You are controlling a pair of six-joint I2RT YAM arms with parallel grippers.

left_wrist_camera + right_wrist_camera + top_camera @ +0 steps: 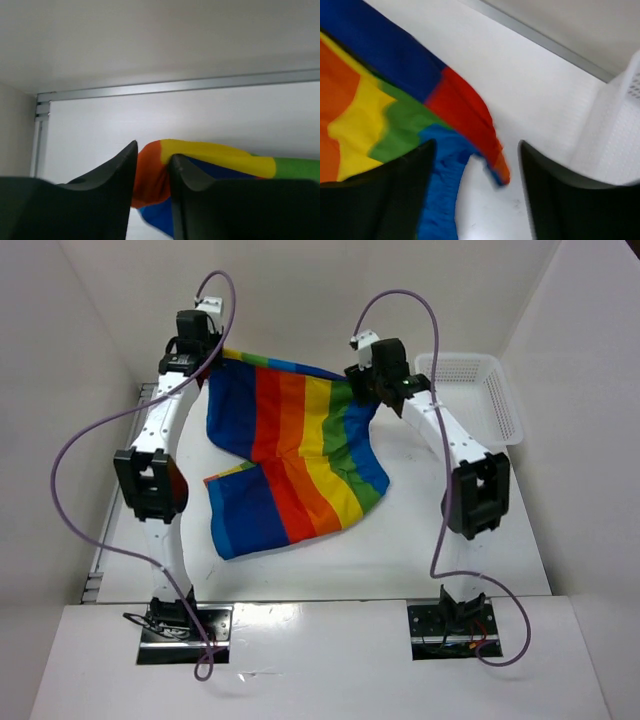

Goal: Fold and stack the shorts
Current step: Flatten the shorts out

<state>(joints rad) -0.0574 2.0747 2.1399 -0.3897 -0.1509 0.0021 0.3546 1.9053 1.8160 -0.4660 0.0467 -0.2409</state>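
The left arm [158, 430] and right arm [452, 435] reach forward, elbows bowed outward. The left pincer [154, 150] holds its jaws narrowly parted, while the right pincer [476, 145] gapes wide.

Inventory of the workspace, by count.

- Garments: one pair of shorts [295, 455], striped in five colours (red, orange, yellow, green, blue).
- Containers: one white mesh basket [505, 400].
- Supporting surfaces: one white worktop [400, 540].
- Manipulators: two, the left arm [160, 440] and the right arm [450, 435].
- End tools: two, the left pincer [152, 152] and the right pincer [476, 147], each with two dark fingers [115, 170], four in all.
- Purple cables: two, the left cable [75, 470] and the right cable [440, 530].
- Metal base plates: two, the left plate [185, 622] and the right plate [462, 628].
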